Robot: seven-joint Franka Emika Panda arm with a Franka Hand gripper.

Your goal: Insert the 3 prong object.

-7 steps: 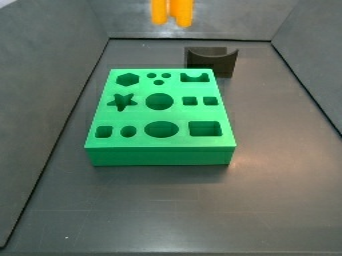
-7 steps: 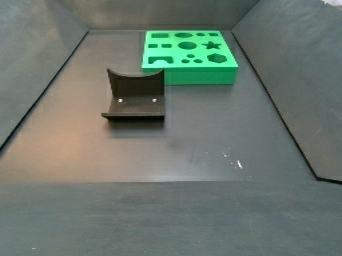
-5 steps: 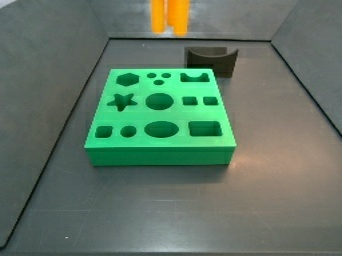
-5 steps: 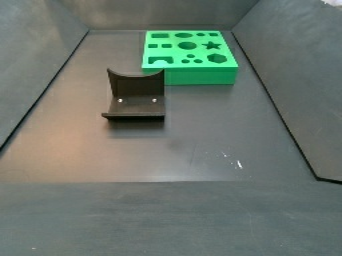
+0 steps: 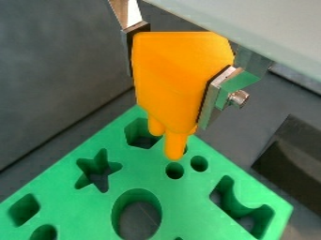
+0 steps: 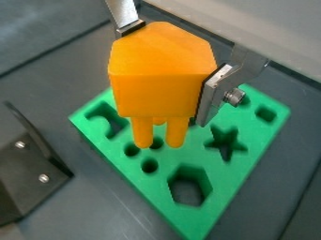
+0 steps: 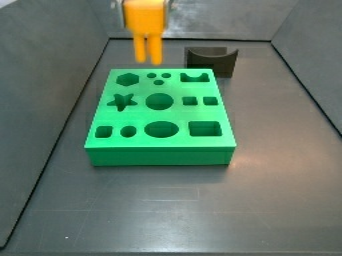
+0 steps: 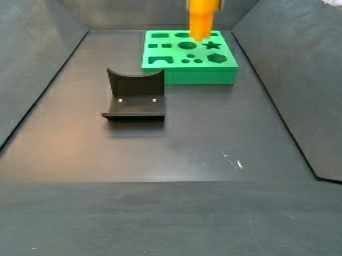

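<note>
In both wrist views we see the gripper (image 5: 182, 80) clenched on the 3 prong object (image 5: 175, 75), silver fingers (image 6: 216, 92) pressed to its orange body, prongs pointing down, just above the green block (image 6: 189, 164). In a side view the object (image 7: 142, 25) hangs over the block's (image 7: 160, 118) far edge; the fixture (image 7: 211, 60) stands beyond

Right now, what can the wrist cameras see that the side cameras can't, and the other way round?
Only the wrist views show the gripper up close: silver fingers shut on the 3 prong object, prongs hanging over the small round holes. Only the side views show the whole floor and the whole fixture standing apart from the green block. Both sets share the orange piece held above the green block, not yet inserted.
</note>
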